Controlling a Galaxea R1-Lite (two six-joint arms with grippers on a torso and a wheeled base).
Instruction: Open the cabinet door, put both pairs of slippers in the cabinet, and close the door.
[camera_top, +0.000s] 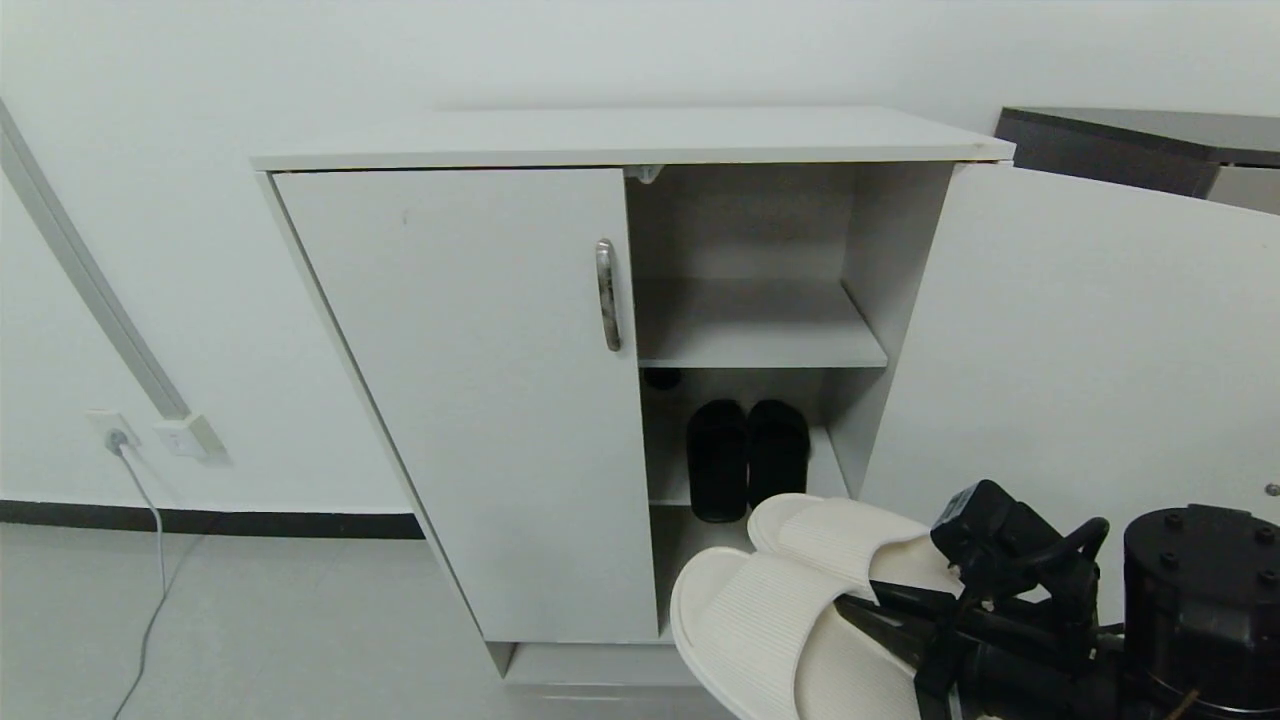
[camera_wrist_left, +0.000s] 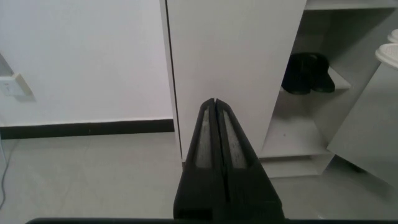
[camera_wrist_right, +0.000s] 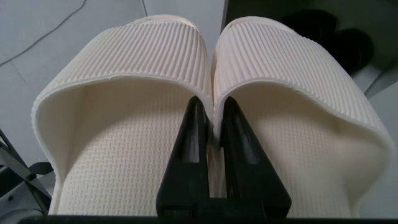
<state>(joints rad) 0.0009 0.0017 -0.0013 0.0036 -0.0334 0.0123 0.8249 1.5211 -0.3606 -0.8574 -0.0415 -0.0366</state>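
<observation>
A white cabinet (camera_top: 630, 135) stands against the wall, its right door (camera_top: 1080, 340) swung open and its left door (camera_top: 480, 400) shut. A pair of black slippers (camera_top: 747, 458) rests on the lower shelf, also seen as black slippers (camera_wrist_left: 308, 73) from the left wrist. My right gripper (camera_wrist_right: 213, 121) is shut on the pair of white slippers (camera_wrist_right: 205, 81), pinching their inner edges together. In the head view the white slippers (camera_top: 790, 600) hang in front of the cabinet's open lower half. My left gripper (camera_wrist_left: 215, 106) is shut with nothing in it, low before the left door.
A metal handle (camera_top: 607, 294) runs down the left door's edge. The upper shelf (camera_top: 755, 325) is bare. A wall socket (camera_top: 115, 430) with a grey cable (camera_top: 155, 560) sits at the left. A dark unit (camera_top: 1140, 145) stands behind the open door.
</observation>
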